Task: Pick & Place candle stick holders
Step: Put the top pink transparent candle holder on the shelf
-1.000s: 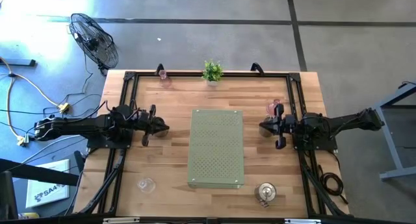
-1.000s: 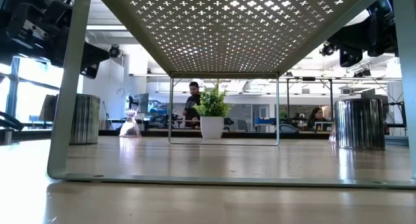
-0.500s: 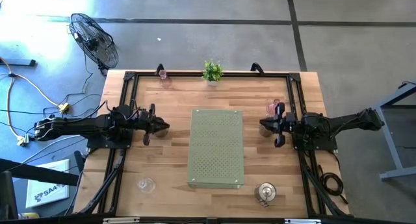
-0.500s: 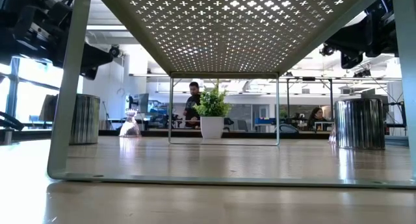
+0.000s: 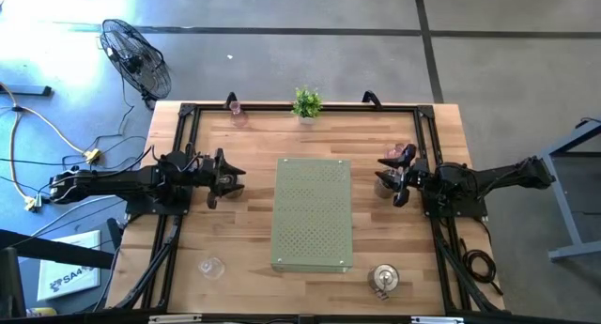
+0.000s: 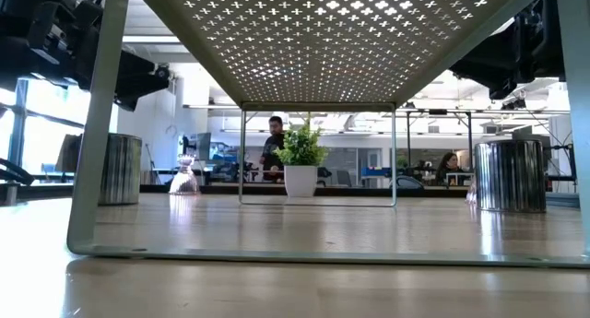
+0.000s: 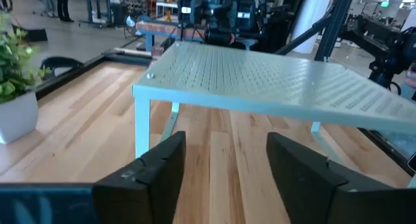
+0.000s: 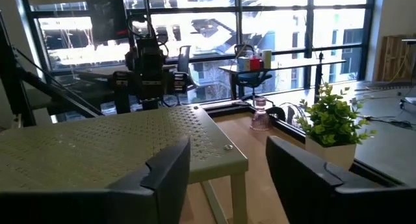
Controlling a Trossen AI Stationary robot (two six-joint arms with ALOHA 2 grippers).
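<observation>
Wooden tabletop (image 5: pixel 244 239) carrying a pale green perforated rack (image 5: pixel 313 214) at its centre. Left arm (image 5: pixel 113 183) reaching in from 9 o'clock, left claw (image 5: pixel 225 178) just off the rack's 9 o'clock edge, held above the wood, fingers (image 7: pixel 156 178) spread wide, holding nothing. Right arm (image 5: pixel 498 178) reaching in from 3 o'clock, right claw (image 5: pixel 394 178) just off the rack's 3 o'clock edge, fingers (image 8: pixel 162 175) likewise spread wide and empty. Small green potted plant (image 5: pixel 306 103) at 12 o'clock near the far edge. Candle stick holders scattered round the rack: silvery metal holder (image 5: pixel 383 278) at about 5 o'clock near the front edge; clear glass holder (image 5: pixel 212 266) at about 7 o'clock; pinkish glass holder (image 5: pixel 235 109) at about 11 o'clock by the far rail; another pinkish holder (image 5: pixel 402 153) at about 2 o'clock, just beside the right claw, contact unclear. In the low view, ribbed metal cups (image 6: pixel 119 170) standing on the wood at both sides of the rack's legs.
</observation>
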